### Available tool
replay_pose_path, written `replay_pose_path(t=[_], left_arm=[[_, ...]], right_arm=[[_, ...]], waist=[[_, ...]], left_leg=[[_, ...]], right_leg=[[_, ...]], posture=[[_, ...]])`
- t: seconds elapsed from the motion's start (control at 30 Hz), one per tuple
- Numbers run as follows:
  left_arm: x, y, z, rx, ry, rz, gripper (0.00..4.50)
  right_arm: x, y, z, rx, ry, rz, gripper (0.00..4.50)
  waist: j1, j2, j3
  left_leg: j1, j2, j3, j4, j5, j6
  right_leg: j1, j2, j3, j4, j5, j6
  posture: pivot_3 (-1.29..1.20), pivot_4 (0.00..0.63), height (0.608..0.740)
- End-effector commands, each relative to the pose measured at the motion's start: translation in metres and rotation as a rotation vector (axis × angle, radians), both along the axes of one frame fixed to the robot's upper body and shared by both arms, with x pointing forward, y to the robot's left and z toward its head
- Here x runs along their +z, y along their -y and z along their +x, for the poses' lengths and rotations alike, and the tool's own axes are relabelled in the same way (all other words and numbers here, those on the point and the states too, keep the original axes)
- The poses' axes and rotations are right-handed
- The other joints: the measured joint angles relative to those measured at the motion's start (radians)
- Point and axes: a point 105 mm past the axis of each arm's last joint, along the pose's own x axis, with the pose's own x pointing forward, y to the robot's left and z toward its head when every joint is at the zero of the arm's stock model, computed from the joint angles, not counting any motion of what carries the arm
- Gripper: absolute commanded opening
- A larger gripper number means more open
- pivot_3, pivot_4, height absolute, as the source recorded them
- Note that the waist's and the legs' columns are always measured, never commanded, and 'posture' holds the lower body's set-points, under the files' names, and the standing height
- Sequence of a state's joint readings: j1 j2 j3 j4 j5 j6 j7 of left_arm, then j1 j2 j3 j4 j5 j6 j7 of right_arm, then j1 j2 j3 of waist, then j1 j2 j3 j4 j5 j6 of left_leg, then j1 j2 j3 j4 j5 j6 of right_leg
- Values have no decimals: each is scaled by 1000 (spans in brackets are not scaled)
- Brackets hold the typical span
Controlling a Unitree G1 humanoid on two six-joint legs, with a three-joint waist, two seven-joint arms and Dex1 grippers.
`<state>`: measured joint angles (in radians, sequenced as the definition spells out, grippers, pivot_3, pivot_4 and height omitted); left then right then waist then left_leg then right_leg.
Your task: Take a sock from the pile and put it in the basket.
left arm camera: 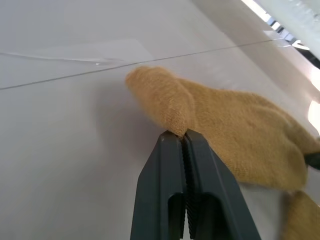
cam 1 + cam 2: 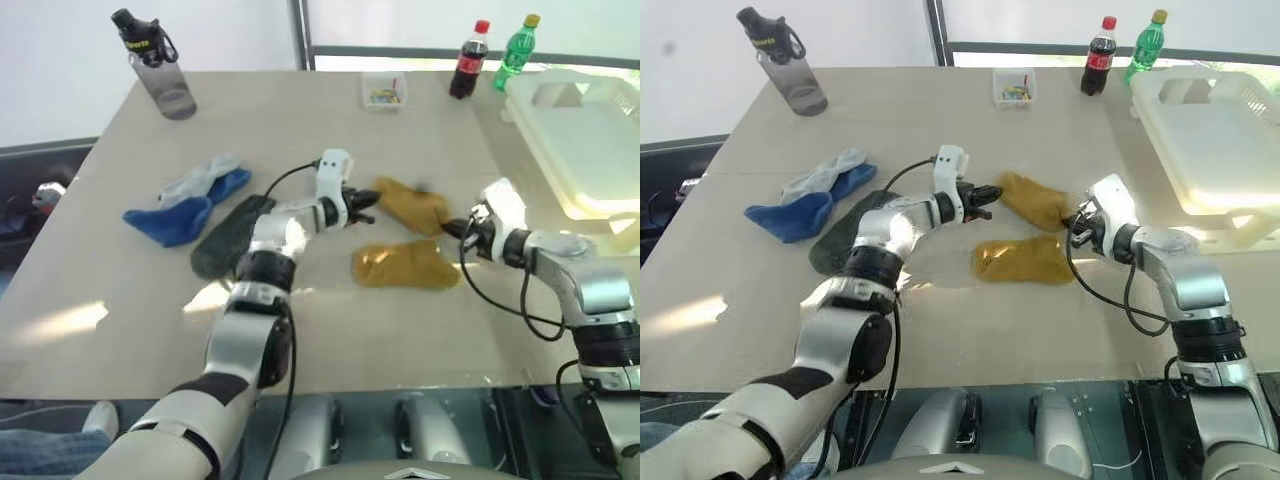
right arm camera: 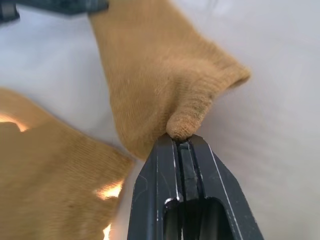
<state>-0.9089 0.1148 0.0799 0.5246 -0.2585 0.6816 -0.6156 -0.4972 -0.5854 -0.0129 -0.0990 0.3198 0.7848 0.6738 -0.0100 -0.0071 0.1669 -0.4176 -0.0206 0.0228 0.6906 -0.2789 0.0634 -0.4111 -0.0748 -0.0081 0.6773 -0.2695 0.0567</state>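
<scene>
Two mustard socks (image 2: 408, 264); left gripper (image 2: 372, 201), right gripper (image 2: 452, 228) pinching one (image 2: 411, 205).

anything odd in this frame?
Yes: both grippers pinch the same mustard sock, the left gripper at one end, the right gripper at the other. Basket holds no sock.

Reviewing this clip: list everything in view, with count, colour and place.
held sock: 1, mustard yellow, mid-table, pinched at both ends
second sock: 1, mustard yellow, lying nearer the robot
blue sock: 1, bright blue, left
grey-white sock: 1, pale, on the blue one
dark sock: 1, dark green, beside the blue
basket: 1, white, far right
water bottle: 1, grey, far left
small box: 1, clear, far edge
cola bottle: 1, red-capped
green bottle: 1
left gripper: shut on sock
right gripper: shut on sock
</scene>
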Motion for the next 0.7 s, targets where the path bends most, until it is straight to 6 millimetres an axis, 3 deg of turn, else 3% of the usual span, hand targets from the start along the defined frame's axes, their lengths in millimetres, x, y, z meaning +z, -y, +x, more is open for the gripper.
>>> replay_pose_path(t=[0.03, 0.17, 0.37, 0.7], left_arm=[[28, -2, -20, -14, 23, -22, 72], [24, -10, -53, -9, -6, 7, 72], [10, -19, -97, 28, -73, 4, 72], [6, -11, -133, 7, -127, -70, 72]], right_arm=[[27, -5, -18, 70, 51, 1, 0], [37, -2, -39, 132, 30, -41, 0], [33, -1, -56, 169, -32, -76, 0], [21, 3, -54, 173, -100, -122, 0]], waist=[[1, 0, 0], [1, 0, 0], [3, 0, -1], [12, 0, -1]], left_leg=[[0, 0, 0, 0, 0, 0], [1, 1, 0, 1, 0, 0], [1, 1, -1, 2, 0, 0], [1, 1, -1, 4, 0, 0]], right_leg=[[0, 0, 0, 0, 0, 0], [1, 0, 3, 0, 0, 0], [1, -4, 5, 1, 0, 0], [2, -4, 4, 1, 0, 0]], posture=[[0, 150, 740], [0, 150, 740], [0, 150, 740], [0, 150, 740]])
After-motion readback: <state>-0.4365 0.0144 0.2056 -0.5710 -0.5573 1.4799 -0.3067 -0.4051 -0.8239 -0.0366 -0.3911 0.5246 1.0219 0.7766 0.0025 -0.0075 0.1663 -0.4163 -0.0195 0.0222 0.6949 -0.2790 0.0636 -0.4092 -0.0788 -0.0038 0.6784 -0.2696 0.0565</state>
